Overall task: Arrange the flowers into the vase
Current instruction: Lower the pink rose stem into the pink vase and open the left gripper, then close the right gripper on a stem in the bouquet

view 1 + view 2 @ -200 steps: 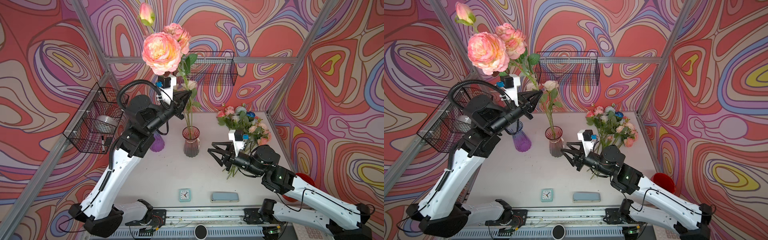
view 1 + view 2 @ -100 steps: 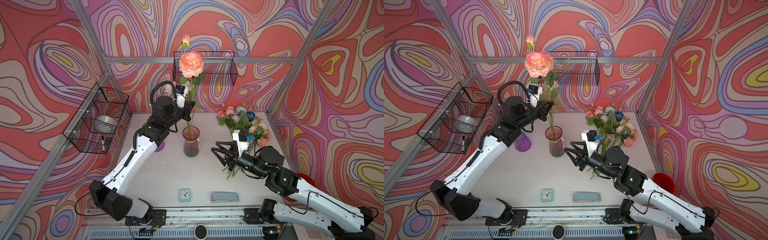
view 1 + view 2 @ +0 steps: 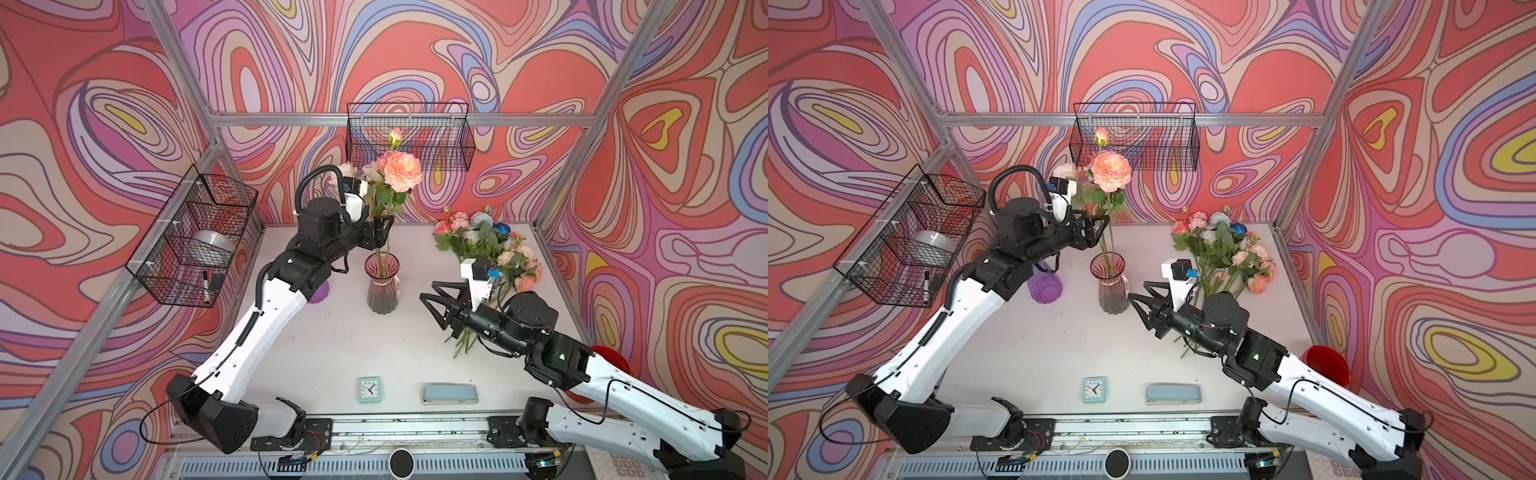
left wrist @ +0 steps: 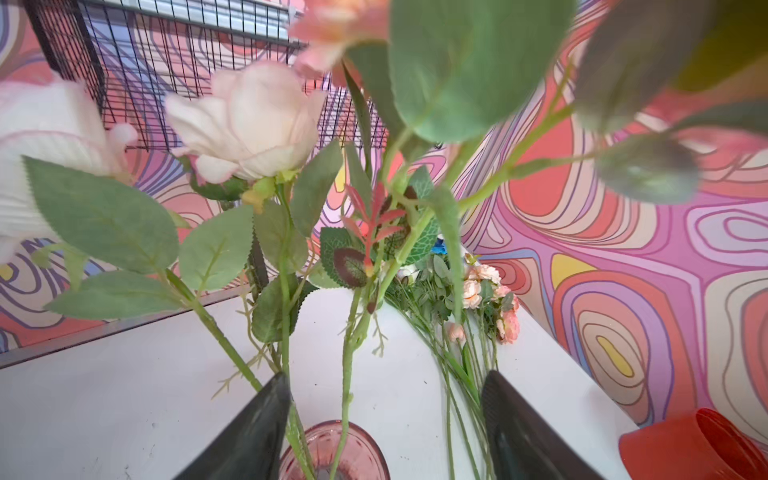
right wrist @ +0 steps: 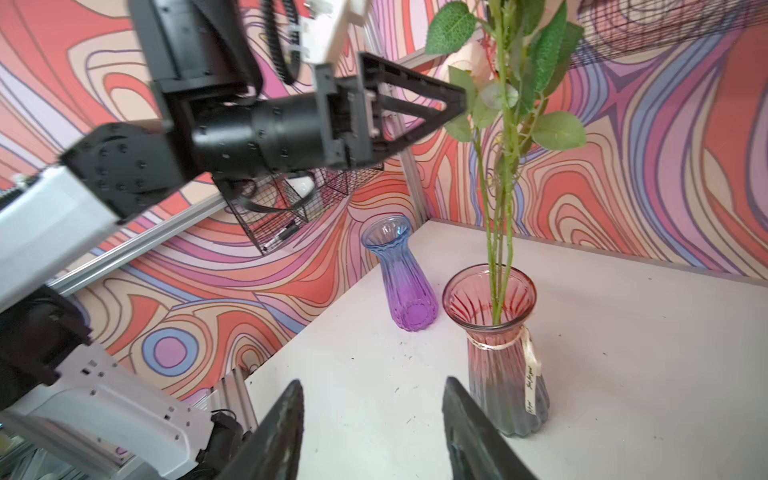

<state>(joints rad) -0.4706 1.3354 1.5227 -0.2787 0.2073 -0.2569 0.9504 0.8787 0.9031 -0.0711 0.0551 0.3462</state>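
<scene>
Flowers (image 3: 402, 170) in vase (image 3: 382, 286), perhaps loose

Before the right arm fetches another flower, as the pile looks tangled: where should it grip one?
Probably a bare lower stem, where the ends fan apart toward the table's front; heads and leaves bunch together at the back. Come from above with the open right gripper, jaws across the stem.
</scene>
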